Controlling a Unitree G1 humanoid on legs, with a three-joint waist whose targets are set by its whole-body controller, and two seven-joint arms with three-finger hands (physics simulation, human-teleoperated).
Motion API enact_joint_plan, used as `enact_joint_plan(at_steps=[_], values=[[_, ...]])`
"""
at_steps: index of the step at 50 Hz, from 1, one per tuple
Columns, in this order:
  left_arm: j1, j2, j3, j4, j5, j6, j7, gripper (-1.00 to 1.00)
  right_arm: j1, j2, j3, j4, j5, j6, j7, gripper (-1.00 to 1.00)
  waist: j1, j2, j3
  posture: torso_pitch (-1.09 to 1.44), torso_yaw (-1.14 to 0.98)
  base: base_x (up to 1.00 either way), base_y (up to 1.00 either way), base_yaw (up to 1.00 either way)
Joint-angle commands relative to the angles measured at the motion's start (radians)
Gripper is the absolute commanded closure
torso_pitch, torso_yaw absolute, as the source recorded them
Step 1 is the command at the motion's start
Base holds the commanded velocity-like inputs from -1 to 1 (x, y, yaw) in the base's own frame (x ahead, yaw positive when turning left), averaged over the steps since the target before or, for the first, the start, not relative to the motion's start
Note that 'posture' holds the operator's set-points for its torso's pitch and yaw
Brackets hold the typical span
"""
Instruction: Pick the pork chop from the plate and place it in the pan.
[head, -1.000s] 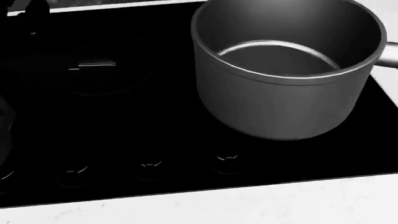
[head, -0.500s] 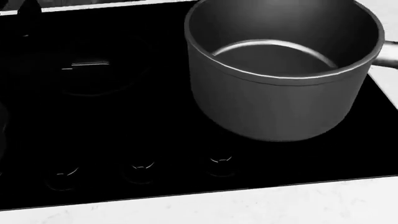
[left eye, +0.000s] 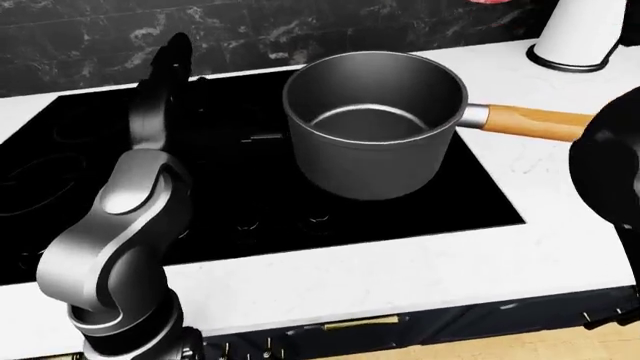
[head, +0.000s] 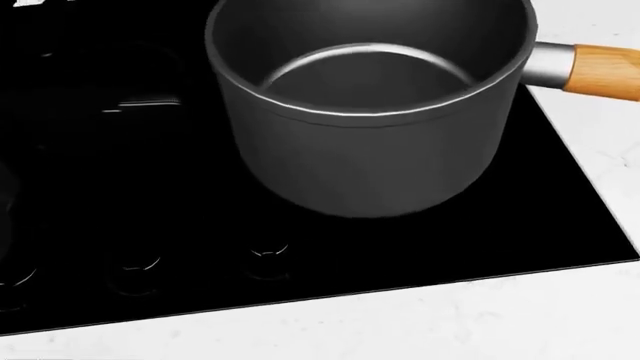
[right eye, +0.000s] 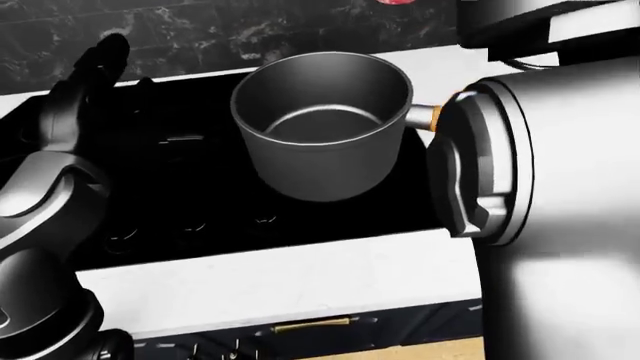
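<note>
Dark metal pan (head: 370, 112), empty, on black stove (head: 130, 195)

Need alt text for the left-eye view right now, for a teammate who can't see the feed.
An empty dark pan with a wooden handle stands on a black stove set in a white counter. The robot's left arm rises at the view's left, its left hand over the stove; no pork chop or plate clearly shows.

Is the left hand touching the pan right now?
Apart. In the left-eye view the left hand is raised at upper left, with bare black stove between it and the pan.
</note>
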Motion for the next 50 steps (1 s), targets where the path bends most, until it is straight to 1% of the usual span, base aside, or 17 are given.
enact_joint_plan(at_steps=[1, 8, 13, 17, 22, 25, 33, 50], values=[[-0.035, 0.014, 0.014, -0.025, -0.002, -0.023, 0.003, -1.00, -0.053, 0.001, 0.003, -0.013, 0.015, -0.017, -0.057, 1.00, -0.002, -0.008, -0.030, 0.00, 0.00, 0.00, 0.00, 0.00], [-0.036, 0.017, 0.019, -0.020, -0.009, -0.024, 0.006, -1.00, -0.102, 0.033, 0.015, 0.092, 0.052, -0.040, -0.129, 1.00, -0.005, -0.015, -0.034, 0.00, 0.00, 0.00, 0.00, 0.00], [-0.032, 0.020, 0.016, -0.014, -0.010, -0.035, 0.006, -1.00, -0.122, 0.064, 0.015, 0.157, 0.089, -0.063, -0.195, 1.00, -0.005, -0.016, -0.035, 0.00, 0.00, 0.00, 0.00, 0.00], [-0.033, 0.022, 0.019, -0.011, -0.013, -0.035, 0.006, -1.00, -0.143, 0.085, 0.019, 0.201, 0.113, -0.076, -0.224, 1.00, -0.005, -0.016, -0.037, 0.00, 0.00, 0.00, 0.00, 0.00], [-0.036, 0.025, 0.031, -0.022, -0.028, -0.023, 0.013, -1.00, -0.129, 0.130, 0.018, 0.216, 0.156, -0.085, -0.274, 1.00, -0.003, -0.014, -0.036, 0.00, 0.00, 0.00, 0.00, 0.00], [-0.036, 0.029, 0.038, -0.027, -0.038, -0.020, 0.017, -1.00, -0.110, 0.144, 0.018, 0.222, 0.180, -0.090, -0.302, 1.00, -0.003, -0.013, -0.037, 0.00, 0.00, 0.00, 0.00, 0.00], [-0.040, 0.037, 0.038, -0.024, -0.054, -0.022, 0.028, -1.00, -0.076, 0.167, 0.033, 0.223, 0.217, -0.094, -0.326, 1.00, -0.001, -0.015, -0.040, 0.00, 0.00, 0.00, 0.00, 0.00], [-0.046, 0.049, 0.039, -0.014, -0.079, -0.029, 0.043, -1.00, -0.040, 0.221, 0.041, 0.237, 0.283, -0.100, -0.391, 1.00, -0.001, -0.010, -0.042, 0.00, 0.00, 0.00, 0.00, 0.00]])
